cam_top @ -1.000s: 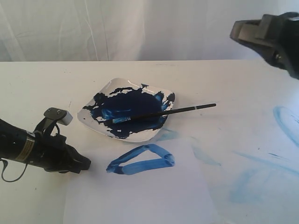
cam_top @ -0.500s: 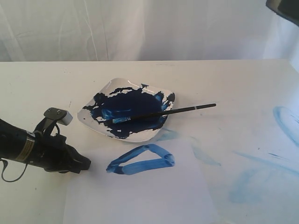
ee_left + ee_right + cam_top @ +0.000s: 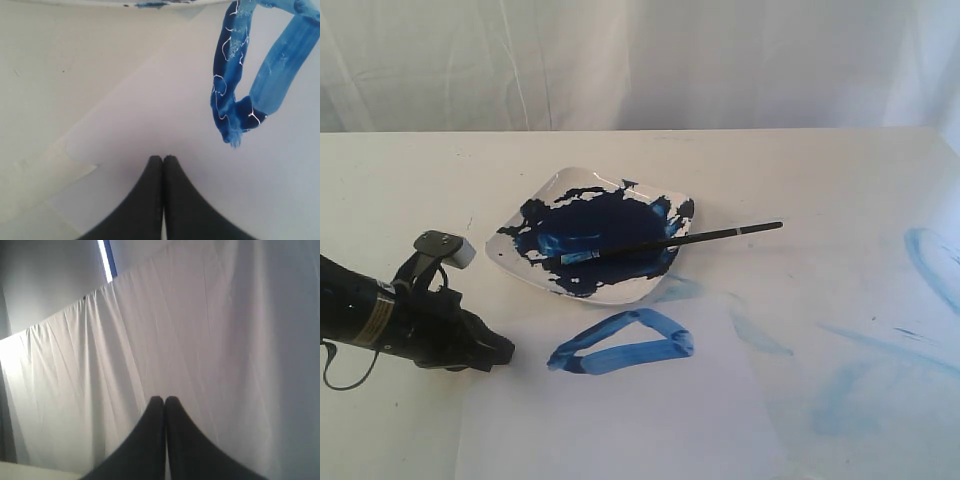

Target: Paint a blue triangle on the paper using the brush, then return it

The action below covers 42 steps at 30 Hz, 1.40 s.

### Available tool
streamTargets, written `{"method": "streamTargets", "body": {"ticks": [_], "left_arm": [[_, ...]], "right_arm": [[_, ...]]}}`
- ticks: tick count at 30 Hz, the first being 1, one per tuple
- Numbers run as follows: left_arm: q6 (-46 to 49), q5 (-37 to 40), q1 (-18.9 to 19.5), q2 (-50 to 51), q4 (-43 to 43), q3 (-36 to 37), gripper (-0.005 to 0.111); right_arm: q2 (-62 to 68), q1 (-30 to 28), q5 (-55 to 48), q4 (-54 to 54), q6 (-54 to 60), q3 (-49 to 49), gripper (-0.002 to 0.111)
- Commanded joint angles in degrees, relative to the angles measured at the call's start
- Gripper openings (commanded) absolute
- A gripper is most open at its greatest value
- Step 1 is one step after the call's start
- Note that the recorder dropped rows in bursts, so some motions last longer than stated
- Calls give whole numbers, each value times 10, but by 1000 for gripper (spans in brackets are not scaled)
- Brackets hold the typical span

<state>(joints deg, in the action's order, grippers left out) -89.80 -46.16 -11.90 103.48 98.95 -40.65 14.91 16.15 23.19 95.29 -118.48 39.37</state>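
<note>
Resting across one white dish, one brush lies with its bristles in the paint. One blue triangle sits on one paper beside the dish. Left gripper and right gripper are both clenched, empty.

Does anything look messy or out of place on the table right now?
Yes: pale blue smears stain the bare table right of the paper, off the sheet. The brush lies across the dish, its handle overhanging the rim.
</note>
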Motion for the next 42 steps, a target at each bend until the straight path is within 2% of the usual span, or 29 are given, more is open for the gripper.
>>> {"method": "streamTargets", "body": {"ticks": [1,7,11,15,18,21,22,24,27,34,38,42], "left_arm": [[0,7,-2,2,10,2,0],[0,7,-2,2,10,2,0],[0,7,-2,2,10,2,0],[0,7,-2,2,10,2,0],[0,7,-2,2,10,2,0],[0,7,-2,2,10,2,0],[0,7,-2,2,10,2,0],[0,7,-2,2,10,2,0],[0,7,-2,2,10,2,0],[0,9,-2,2,10,2,0],[0,8,-2,2,10,2,0],[0,8,-2,2,10,2,0]], "right_arm": [[-75,-15,1,7,0,-1,0],[-142,-15,8,-29,-11,-1,0],[-149,-15,28,-163,-15,-1,0],[-149,-15,101,-378,-15,-1,0],[-149,-15,156,-426,-15,-1,0],[-149,-13,159,-481,6,-13,0],[-149,-13,159,-521,41,-22,0],[-149,-13,190,-726,302,-75,0],[-149,-13,209,-833,458,-119,0],[-149,-13,153,-878,800,-227,0],[-149,-13,17,-875,941,-273,0],[-149,-13,-156,-875,1027,-302,0]]}}
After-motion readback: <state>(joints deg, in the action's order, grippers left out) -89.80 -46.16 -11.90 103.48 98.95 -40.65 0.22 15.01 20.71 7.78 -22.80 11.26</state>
